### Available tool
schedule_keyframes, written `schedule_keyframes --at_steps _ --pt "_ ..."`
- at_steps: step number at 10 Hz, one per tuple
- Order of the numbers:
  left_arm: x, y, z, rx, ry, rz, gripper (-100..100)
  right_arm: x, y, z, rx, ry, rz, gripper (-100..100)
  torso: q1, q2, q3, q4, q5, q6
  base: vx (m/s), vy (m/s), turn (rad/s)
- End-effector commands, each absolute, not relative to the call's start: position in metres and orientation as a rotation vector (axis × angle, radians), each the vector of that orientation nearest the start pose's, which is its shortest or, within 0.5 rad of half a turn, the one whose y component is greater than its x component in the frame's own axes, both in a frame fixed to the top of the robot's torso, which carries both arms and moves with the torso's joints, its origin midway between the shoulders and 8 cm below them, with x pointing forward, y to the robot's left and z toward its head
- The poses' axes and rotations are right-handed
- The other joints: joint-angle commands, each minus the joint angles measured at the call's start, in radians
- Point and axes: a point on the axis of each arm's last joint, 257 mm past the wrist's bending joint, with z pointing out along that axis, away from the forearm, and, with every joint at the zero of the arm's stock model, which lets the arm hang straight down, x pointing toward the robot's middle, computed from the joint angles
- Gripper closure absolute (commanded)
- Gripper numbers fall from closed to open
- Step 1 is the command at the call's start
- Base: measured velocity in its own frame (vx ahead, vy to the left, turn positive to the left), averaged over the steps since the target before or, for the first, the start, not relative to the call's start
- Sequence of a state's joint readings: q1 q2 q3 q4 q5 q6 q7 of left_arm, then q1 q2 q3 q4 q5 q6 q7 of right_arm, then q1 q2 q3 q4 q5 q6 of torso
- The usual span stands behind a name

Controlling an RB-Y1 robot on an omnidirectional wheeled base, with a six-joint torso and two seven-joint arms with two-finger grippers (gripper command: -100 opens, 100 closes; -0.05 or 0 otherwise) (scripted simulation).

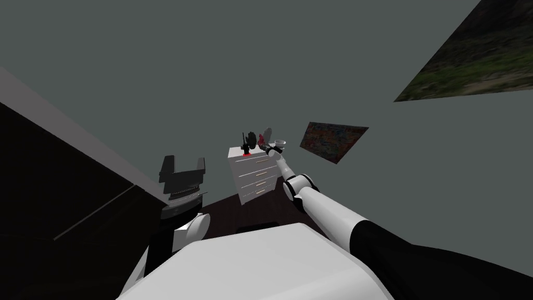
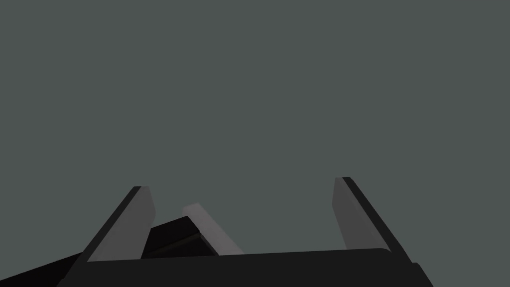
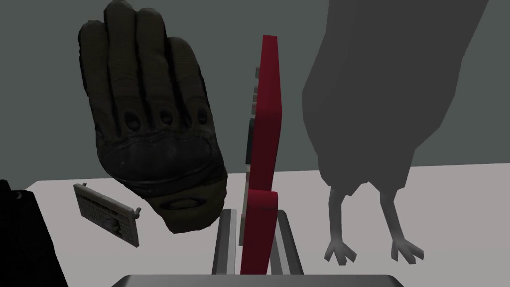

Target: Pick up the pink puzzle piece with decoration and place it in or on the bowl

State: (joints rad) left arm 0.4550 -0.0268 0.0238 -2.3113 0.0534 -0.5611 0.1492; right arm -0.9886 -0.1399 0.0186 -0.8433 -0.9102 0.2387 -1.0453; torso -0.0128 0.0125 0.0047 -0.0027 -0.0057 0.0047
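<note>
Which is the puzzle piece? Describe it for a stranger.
Find the white chest of drawers against the grey wall. On top, between a dark glove and a grey bird figure, is the puzzle piece: a thin red slab on edge.

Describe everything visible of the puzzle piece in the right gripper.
The puzzle piece is a flat dark red slab, seen edge-on and upright, with grey and pale blocks on one face. The right gripper is shut on its lower part, one finger on each face. It stands between the glove and the grey bird figure.
</note>
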Motion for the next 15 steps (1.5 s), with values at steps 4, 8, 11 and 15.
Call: schedule_keyframes --at_steps 4,8,11,15 --pt "0.325 0.288 0.063 -0.642 0.423 -1.495 0 0.735 -0.071 0.040 -1.862 -0.283 -2.063 100 -0.004 -0.001 0.001 0.002 -0.001 0.001 -0.130 -0.140 0.092" --pt "0.325 0.288 0.063 -0.642 0.423 -1.495 0 0.734 -0.078 0.073 -1.813 -0.292 -2.109 100 -0.001 -0.002 0.000 0.002 0.000 0.001 -0.084 -0.097 0.043" --pt "0.325 0.288 0.063 -0.642 0.423 -1.495 0 0.736 -0.084 0.091 -1.820 -0.312 -2.095 100 -0.005 -0.006 -0.001 0.002 0.000 0.002 0.009 -0.141 -0.006" --pt "0.325 0.288 0.063 -0.642 0.423 -1.495 0 0.739 -0.080 0.070 -1.901 -0.324 -1.979 100 -0.006 -0.028 -0.016 -0.005 -0.001 0.007 0.213 -0.080 -0.180"
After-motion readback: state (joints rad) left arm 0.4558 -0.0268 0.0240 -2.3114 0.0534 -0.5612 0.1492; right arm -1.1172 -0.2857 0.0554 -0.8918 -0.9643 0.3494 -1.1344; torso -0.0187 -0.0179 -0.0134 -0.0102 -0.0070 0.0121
